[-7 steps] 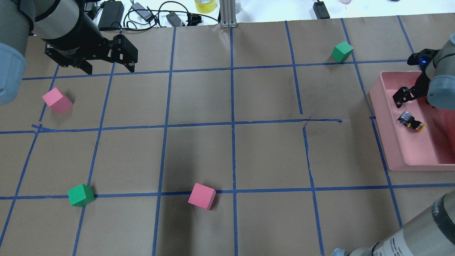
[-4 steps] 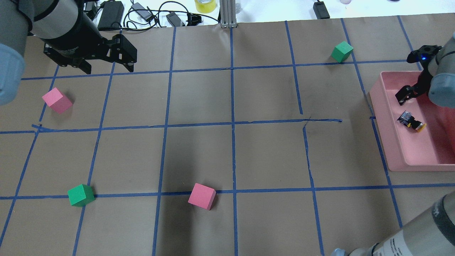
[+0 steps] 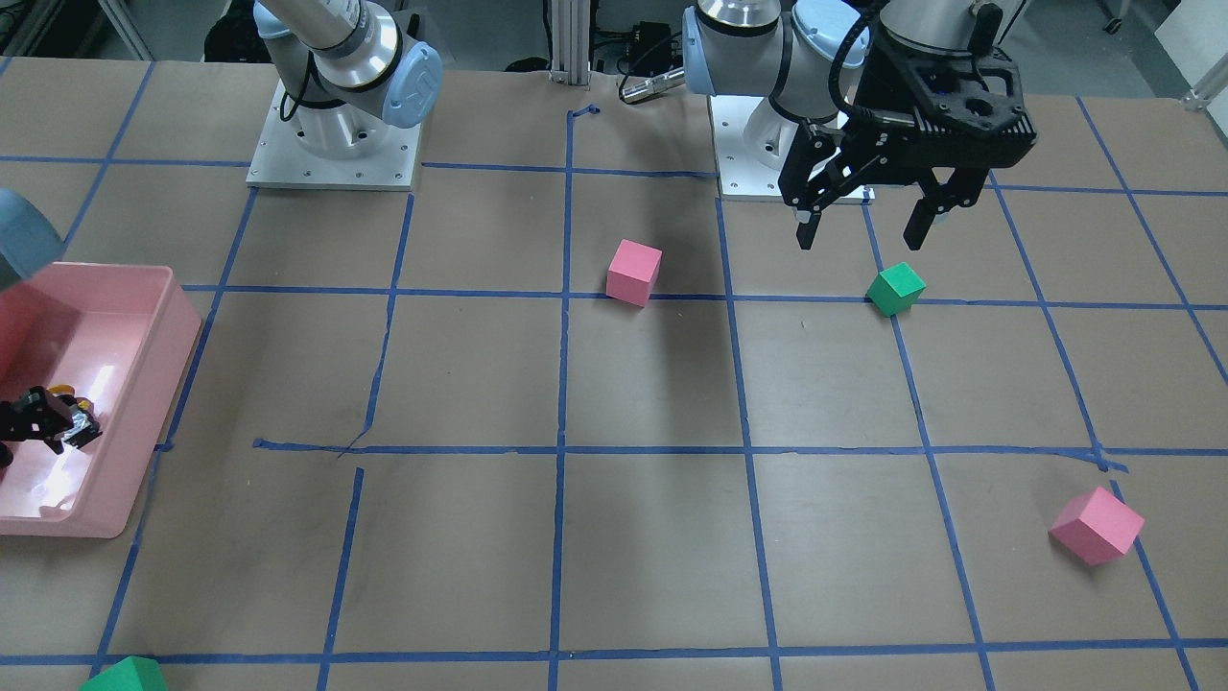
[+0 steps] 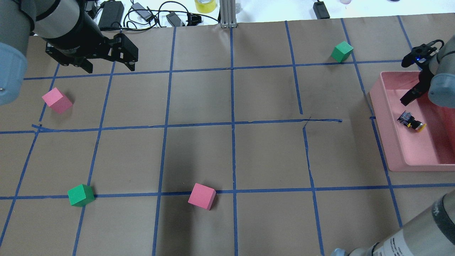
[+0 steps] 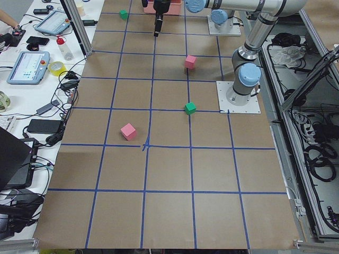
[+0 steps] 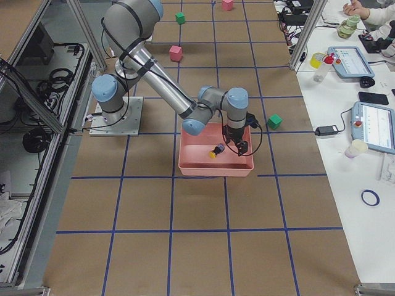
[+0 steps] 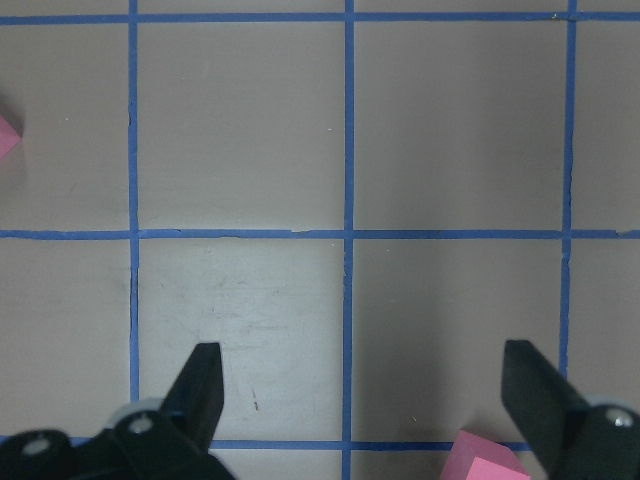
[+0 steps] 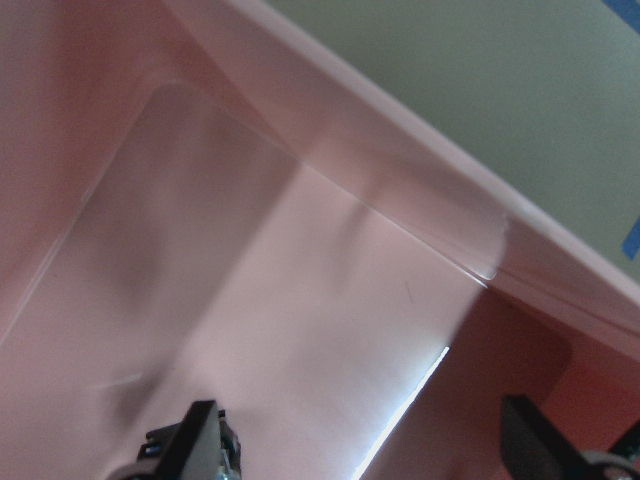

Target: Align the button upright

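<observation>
The button (image 4: 410, 121) lies on its side in the pink bin (image 4: 390, 142), its yellow cap toward the robot's side. It also shows in the exterior right view (image 6: 216, 150) and in the front-facing view (image 3: 72, 417). My right gripper (image 8: 360, 403) is open and empty. It hangs inside the bin, just beyond the button and apart from it. Only one of its fingers (image 4: 408, 96) shows in the overhead view. My left gripper (image 4: 108, 67) is open and empty, above the table at the far left. It also shows in the left wrist view (image 7: 360, 348).
Two pink cubes (image 4: 57, 100) (image 4: 202, 196) and two green cubes (image 4: 81, 195) (image 4: 342, 51) sit on the brown paper with blue tape lines. Cables and chargers (image 4: 142, 14) lie beyond the far edge. The bin's walls surround my right gripper.
My right gripper has turned but otherwise barely moved. The button has not moved. The left gripper has barely shifted.
</observation>
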Controlling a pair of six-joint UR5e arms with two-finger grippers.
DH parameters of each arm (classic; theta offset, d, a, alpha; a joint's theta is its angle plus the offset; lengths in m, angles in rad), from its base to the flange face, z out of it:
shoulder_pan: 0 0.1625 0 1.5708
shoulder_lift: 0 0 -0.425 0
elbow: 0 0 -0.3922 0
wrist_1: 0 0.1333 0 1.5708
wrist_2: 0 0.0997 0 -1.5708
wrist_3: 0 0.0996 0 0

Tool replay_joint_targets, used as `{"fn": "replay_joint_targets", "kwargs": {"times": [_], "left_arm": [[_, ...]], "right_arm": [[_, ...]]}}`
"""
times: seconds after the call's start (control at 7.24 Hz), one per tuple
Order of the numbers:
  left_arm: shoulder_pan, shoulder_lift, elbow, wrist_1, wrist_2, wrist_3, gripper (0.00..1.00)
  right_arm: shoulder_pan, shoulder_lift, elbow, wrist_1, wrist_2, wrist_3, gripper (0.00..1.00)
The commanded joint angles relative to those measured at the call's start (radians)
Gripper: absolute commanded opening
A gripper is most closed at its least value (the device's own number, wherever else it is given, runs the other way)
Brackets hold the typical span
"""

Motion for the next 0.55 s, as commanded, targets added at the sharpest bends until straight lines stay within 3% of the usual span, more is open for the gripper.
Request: {"fn": "replay_joint_targets", "kwargs": {"times": [0.0, 0.41], "left_arm": [[0.001, -0.002, 0.0, 0.003, 0.001, 0.0, 1.0], [0.001, -0.004, 0.0, 0.003, -0.001, 0.0, 1.0]], "right_arm": [[-0.001, 0.001, 0.0, -0.004, 0.0, -0.072, 1.0], [-0.001, 0.003, -0.002, -0.007, 0.0, -0.114, 1.0]]}}
